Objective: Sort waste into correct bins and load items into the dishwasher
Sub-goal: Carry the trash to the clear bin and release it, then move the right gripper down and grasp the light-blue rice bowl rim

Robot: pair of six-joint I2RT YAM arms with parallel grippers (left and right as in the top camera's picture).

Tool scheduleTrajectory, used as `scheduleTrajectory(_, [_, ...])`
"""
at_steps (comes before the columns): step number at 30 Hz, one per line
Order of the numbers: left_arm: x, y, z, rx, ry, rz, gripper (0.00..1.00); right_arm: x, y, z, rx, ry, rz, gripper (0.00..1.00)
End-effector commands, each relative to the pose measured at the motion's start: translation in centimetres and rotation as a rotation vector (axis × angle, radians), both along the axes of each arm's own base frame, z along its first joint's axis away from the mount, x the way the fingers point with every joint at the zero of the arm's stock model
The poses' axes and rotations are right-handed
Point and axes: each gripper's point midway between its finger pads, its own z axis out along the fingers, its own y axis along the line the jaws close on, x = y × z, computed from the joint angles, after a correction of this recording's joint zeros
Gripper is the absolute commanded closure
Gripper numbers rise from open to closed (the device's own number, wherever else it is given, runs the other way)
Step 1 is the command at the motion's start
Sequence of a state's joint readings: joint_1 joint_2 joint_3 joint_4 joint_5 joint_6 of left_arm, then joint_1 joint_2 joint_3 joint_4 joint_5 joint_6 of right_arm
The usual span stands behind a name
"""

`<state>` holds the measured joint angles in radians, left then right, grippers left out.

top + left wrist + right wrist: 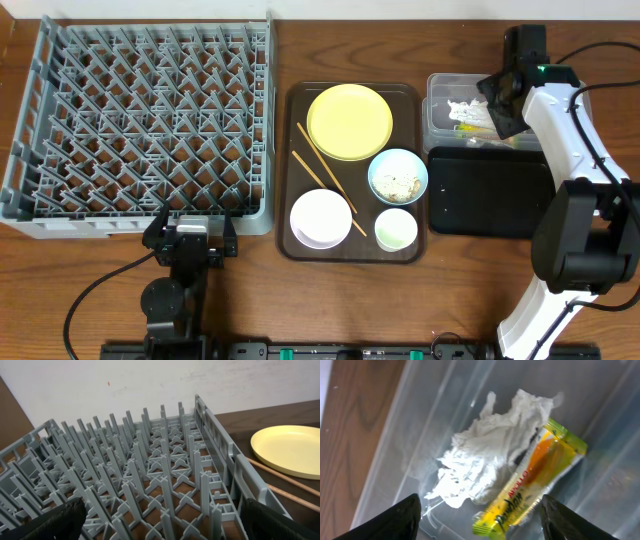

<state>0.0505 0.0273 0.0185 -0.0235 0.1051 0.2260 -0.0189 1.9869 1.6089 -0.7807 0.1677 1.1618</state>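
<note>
Two waste pieces touch inside the clear tub [440, 100], at the table's [300, 310] 2 o'clock: snack wrapper [535, 480] at 4 o'clock of crumpled paper [485, 455]. Our right gripper [480, 517] hovers above them, jaws spread; our left gripper [162, 522], spread wider, faces the dish rack [150, 475].

Even bright light, soft close-ups (tub glare)

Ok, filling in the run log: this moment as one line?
right gripper: open over clear tub | wrapper, crumpled paper: in tub | left gripper: open by empty dish rack
</note>
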Motion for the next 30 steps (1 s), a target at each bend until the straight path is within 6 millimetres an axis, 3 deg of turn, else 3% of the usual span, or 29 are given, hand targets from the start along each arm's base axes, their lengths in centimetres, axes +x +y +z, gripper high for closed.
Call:
scheduleTrajectory(1, [-0.1,-0.3,-1.5,0.005,0.047,-0.019,0.01,1.1,-0.1,3.6,-0.068,-0.086,0.118,0.19])
scheduleTrajectory(5, [-0.1,-0.3,-1.5,0.005,0.047,-0.019,0.01,2.5,1.2,8.5,-0.182,-0.203,0.378,0.13])
scheduleTrajectory(8, [-0.1,-0.3,-1.5,0.005,0.047,-0.019,0.01,2.8,4.5,12.6,-0.240,-0.322,0.666,0.19])
scheduleTrajectory(11, [-0.1,-0.3,-1.5,0.005,0.047,-0.019,0.01,1.8,7.0,14.3,-0.252,-0.353,0.777,0.20])
scheduleTrajectory(13, [-0.1,-0.3,-1.5,0.005,0.047,-0.019,0.01,0.9,8.5,14.3,-0.238,-0.333,0.812,0.20])
scheduleTrajectory(22, [-0.1,-0.3,-1.5,0.005,0.047,-0.019,0.01,-4.5,17.4,9.9,-0.210,-0.128,1.137,0.18])
scheduleTrajectory(26, [-0.1,-0.3,-1.5,0.005,0.047,-0.019,0.01,-7.0,19.9,8.7,-0.201,-0.053,1.231,0.15])
scheduleTrajectory(30, [-0.1,-0.3,-1.5,0.005,0.047,-0.019,0.01,-8.6,20.9,7.8,-0.213,0.003,1.271,0.15])
